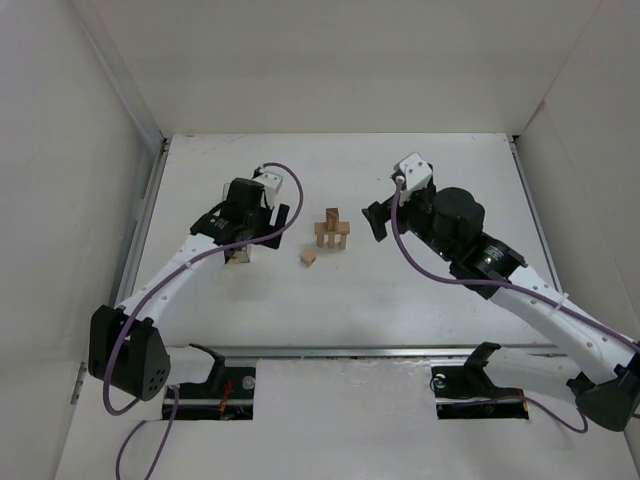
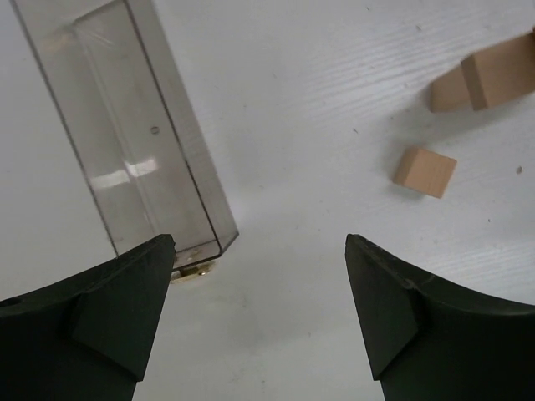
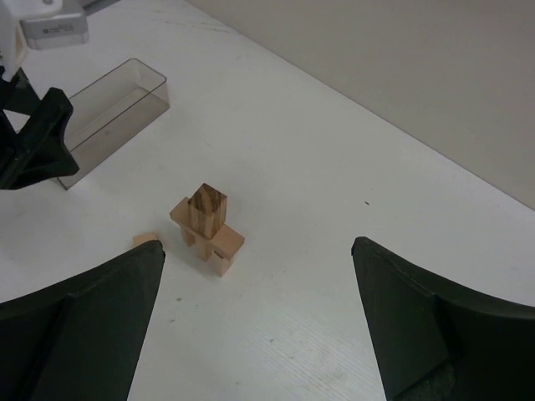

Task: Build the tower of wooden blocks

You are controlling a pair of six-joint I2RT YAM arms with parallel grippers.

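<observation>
While the tower (image 1: 332,232) stands on the desk (image 1: 420,300), a cube (image 1: 309,258) beside it, the left gripper (image 2: 259,244) and right gripper (image 3: 257,245) gape empty.

tower (image 2: 500,73) cropped right, clear box (image 2: 177,125) cropped top

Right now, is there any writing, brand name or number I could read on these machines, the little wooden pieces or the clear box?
No text can be read anywhere in these views.
Grey patch on the left arm's white camera housing: possibly a label, too blurred to read.
The tower, the loose cube and the clear box: plain, nothing printed on them.
</observation>
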